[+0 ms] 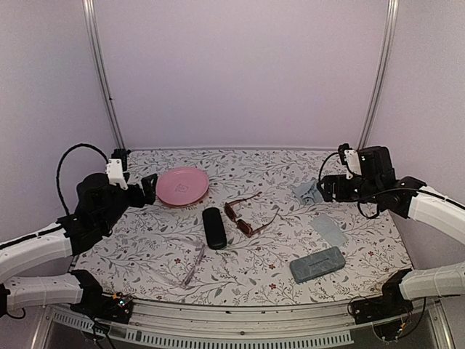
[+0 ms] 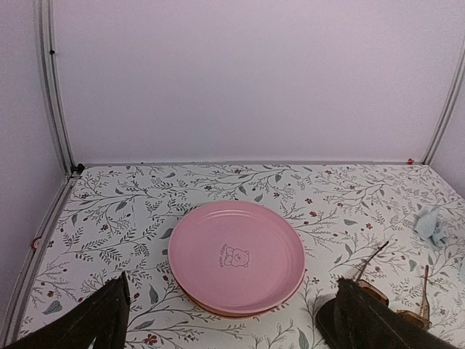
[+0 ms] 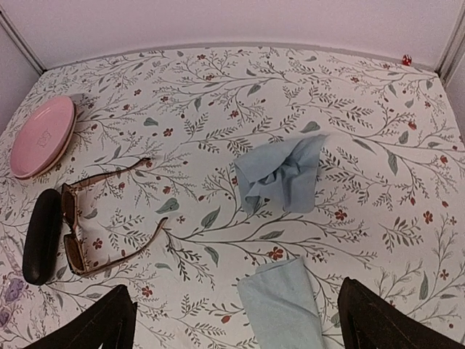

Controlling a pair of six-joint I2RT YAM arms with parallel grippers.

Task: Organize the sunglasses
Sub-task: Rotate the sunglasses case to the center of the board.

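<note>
The reddish-brown sunglasses (image 1: 249,217) lie unfolded in the middle of the floral table, arms spread; the right wrist view has them at left (image 3: 80,234). A thin, pale, near-transparent pair (image 1: 186,266) rests near the front edge, left of centre. My left gripper (image 1: 149,187) hovers open at the left, facing a pink plate (image 2: 236,254), nothing between its fingers (image 2: 109,314). My right gripper (image 1: 324,187) hangs open at the right over two blue cloths, and stands empty in its wrist view (image 3: 234,285).
A black oblong case (image 1: 213,227) lies just left of the brown sunglasses. A grey-blue rectangular case (image 1: 317,264) sits front right. A crumpled blue cloth (image 3: 280,174) and a folded pale cloth (image 3: 283,305) lie beneath the right gripper. Walls enclose the table on three sides.
</note>
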